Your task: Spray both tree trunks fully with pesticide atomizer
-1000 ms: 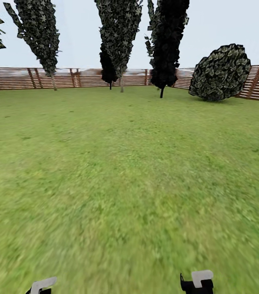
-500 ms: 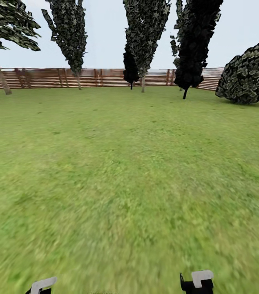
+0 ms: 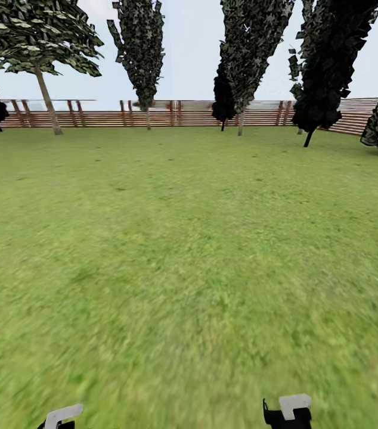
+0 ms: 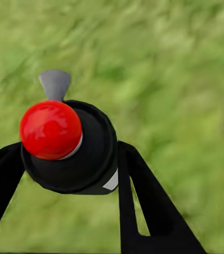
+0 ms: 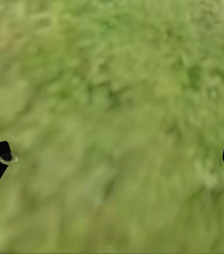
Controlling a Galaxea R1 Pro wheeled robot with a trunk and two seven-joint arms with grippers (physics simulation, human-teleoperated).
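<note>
From the head view I saw the garden lawn (image 3: 189, 250) stretching to the slatted fence (image 3: 171, 113), with dark conifers (image 3: 326, 59) along it and one leafy tree (image 3: 34, 30) on a thin pale stem at the far left; whether that was one of the two to be sprayed I could not say. Both arms barely peeked in at the lower edge.

In the left wrist view the left hand (image 4: 69, 174) was clenched around the pesticide atomizer (image 4: 69, 145), its black fingers (image 4: 143, 206) flanking a black body topped by a red cap (image 4: 51, 129) with a grey nozzle (image 4: 54, 83) (rigid and light, I'd guess, and best gripped round the body, below the cap).

In the right wrist view the right hand (image 5: 112, 159) hung spread wide over grass, holding nothing.
</note>
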